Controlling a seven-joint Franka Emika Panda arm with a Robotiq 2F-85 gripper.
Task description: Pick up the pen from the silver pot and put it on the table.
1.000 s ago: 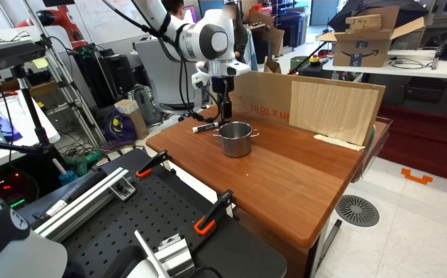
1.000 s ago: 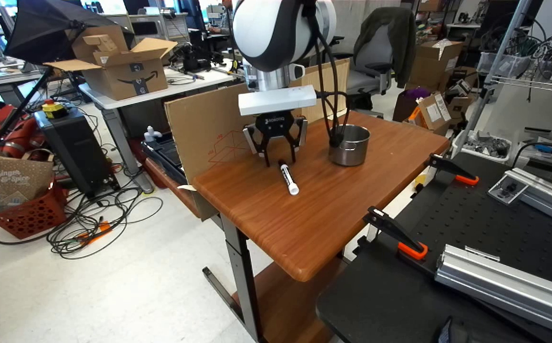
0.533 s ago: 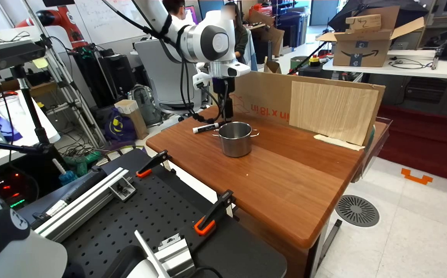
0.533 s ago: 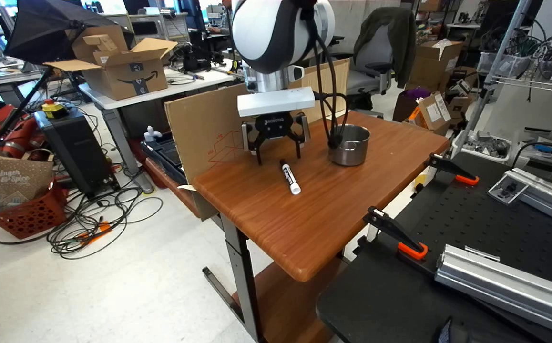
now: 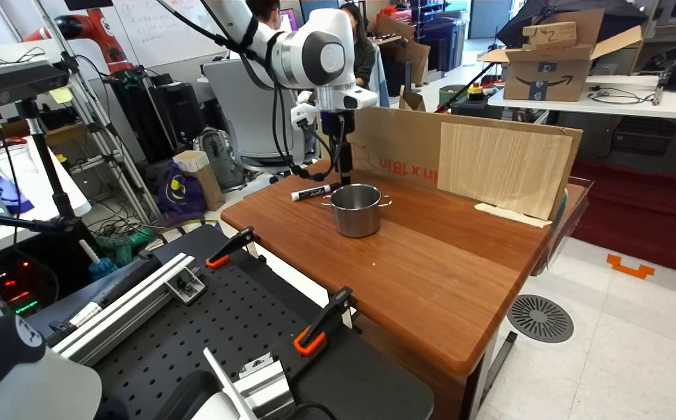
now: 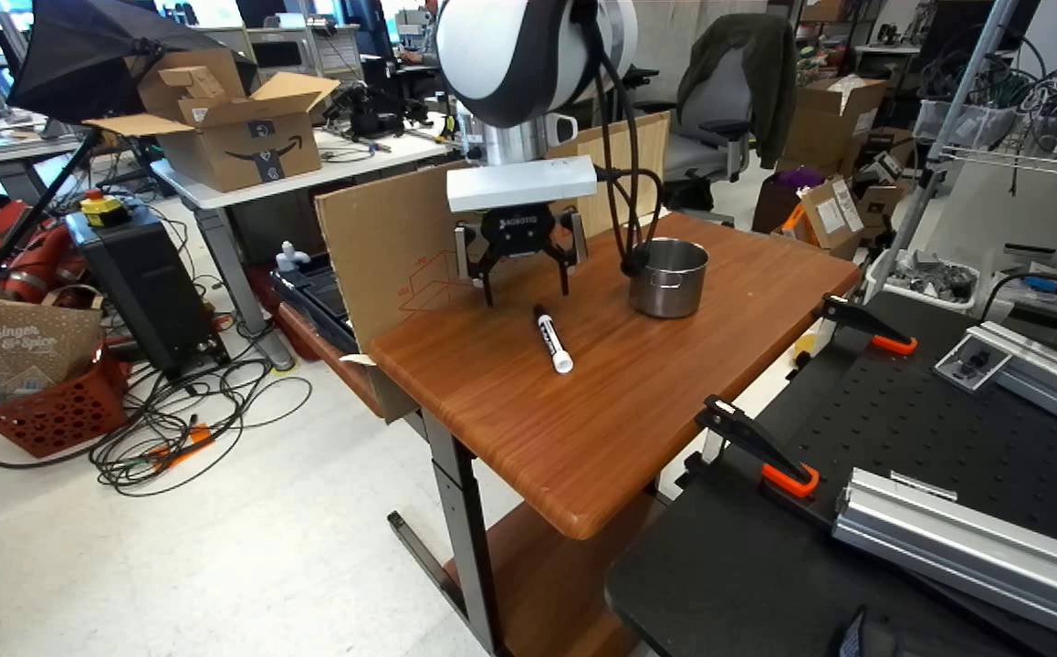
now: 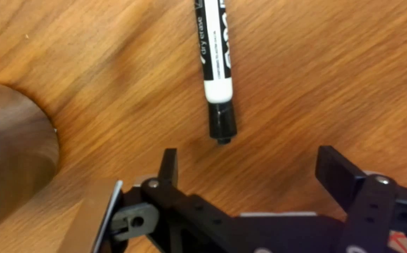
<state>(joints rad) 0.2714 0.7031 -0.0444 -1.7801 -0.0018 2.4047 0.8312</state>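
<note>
The pen, a black and white dry-erase marker [image 5: 314, 192] [image 6: 553, 339] [image 7: 218, 59], lies on the reddish-brown wooden table [image 5: 431, 291] [image 6: 528, 438] [image 7: 330, 70], beside the pot and outside it. The silver pot [image 5: 357, 221] [image 6: 668, 287] [image 7: 13, 151] stands upright on the table and shows partly at the left of the wrist view. My gripper [image 6: 528, 297] [image 7: 247, 151] is open and empty, above the table just past the pen's black cap end. Nothing is between its fingers. In an exterior view the fingertips [image 5: 345, 179] are partly hidden behind the pot's rim.
A cardboard panel [image 5: 396, 143] [image 6: 392, 237] stands along the table's edge behind the gripper. Black cables [image 6: 624, 164] hang from the arm close to the pot. Clamps [image 5: 326, 321] [image 6: 757, 447] grip the edge towards the black perforated bench [image 5: 244, 326].
The gripper's fingers have opened wider and the gripper has risen a little, away from the pen. The pen has shifted only very slightly and stays on the table. The pot has not moved.
</note>
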